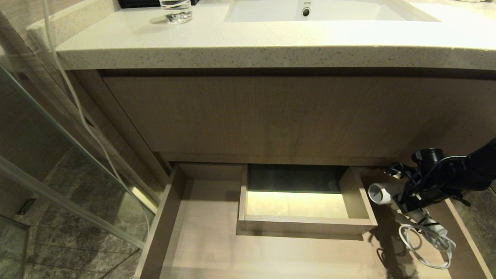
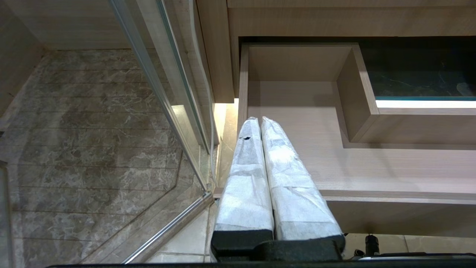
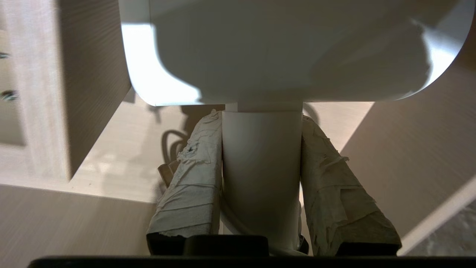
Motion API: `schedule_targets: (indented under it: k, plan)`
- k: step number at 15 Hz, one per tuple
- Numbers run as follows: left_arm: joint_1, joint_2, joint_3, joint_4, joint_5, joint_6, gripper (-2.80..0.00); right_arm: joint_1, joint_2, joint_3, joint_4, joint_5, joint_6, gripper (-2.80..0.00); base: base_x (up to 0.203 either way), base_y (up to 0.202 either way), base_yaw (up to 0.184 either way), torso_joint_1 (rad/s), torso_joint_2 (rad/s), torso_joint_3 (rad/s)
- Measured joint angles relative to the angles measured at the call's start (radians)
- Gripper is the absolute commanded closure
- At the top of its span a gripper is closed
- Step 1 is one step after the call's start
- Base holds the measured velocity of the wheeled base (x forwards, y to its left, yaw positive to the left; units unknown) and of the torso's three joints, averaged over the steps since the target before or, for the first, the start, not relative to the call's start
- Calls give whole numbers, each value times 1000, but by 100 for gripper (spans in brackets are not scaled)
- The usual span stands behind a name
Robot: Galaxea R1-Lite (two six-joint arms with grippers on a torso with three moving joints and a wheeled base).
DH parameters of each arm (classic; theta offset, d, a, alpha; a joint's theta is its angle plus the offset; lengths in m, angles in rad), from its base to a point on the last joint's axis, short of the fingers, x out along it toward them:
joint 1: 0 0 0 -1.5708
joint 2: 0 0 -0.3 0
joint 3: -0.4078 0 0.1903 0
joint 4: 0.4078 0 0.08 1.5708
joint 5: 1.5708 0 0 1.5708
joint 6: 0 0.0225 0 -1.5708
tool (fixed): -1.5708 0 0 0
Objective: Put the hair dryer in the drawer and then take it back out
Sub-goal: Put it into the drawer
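The right gripper (image 3: 260,178) is clamped on the hair dryer's (image 1: 381,192) handle, holding it just above the drawer's (image 1: 201,248) right end. Its cord (image 1: 430,244) hangs below the fingers; moving slowly should keep it from snagging. The left gripper (image 2: 260,126) hangs closed, empty.

Clear glass (image 1: 175,11) on speckled countertop (image 1: 248,46) beside white sink (image 1: 329,11).

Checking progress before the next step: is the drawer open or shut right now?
Open: the drawer is pulled out, its floor and boxed cutout exposed.
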Motion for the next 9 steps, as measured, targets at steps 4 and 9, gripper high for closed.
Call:
schedule_targets:
  k: [4, 9]
  plan:
    - [0, 0, 0, 0, 0, 0, 0, -17, 58, -48, -19, 0, 5, 0, 0, 0, 0, 0, 0, 0]
    - [0, 0, 0, 0, 0, 0, 0, -37, 108, -59, -22, 1, 1, 0, 0, 0, 0, 0, 0, 0]
